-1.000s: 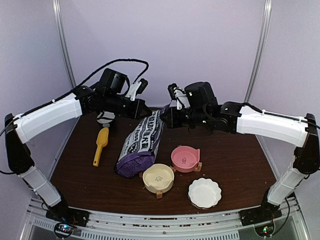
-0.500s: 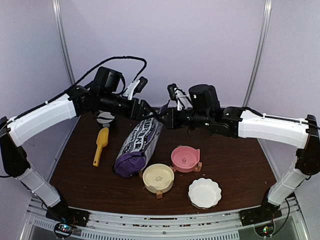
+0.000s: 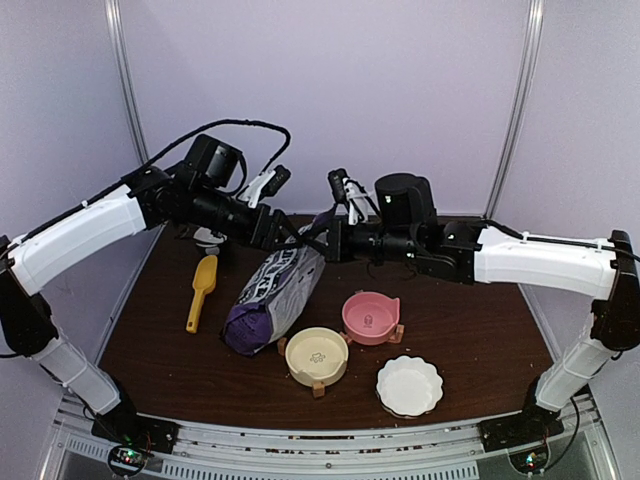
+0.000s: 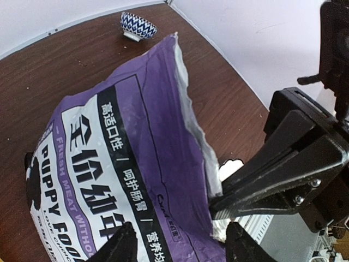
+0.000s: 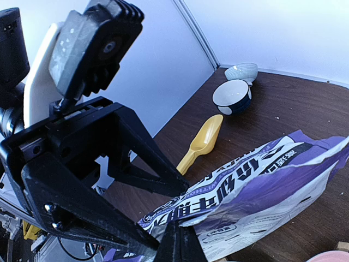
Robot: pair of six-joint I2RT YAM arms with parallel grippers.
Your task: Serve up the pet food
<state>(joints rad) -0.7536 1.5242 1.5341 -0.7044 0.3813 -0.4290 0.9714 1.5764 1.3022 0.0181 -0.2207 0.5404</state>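
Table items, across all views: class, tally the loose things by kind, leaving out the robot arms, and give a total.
Bowls: 5 (round pink bowl, round cream bowl, dark blue white-lined bowl, pale blue patterned bowl, blue-and-white zigzag bowl)
White scalloped dish: 1
Yellow plastic scoop: 1
Purple printed food bag: 1
Total: 8

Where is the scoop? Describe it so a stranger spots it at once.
Start at the dark wooden table and find the purple bag near its middle. Left of the bag, clear of it, lies the scoop: the only bright yellow, long-handled thing, handle toward the near edge.
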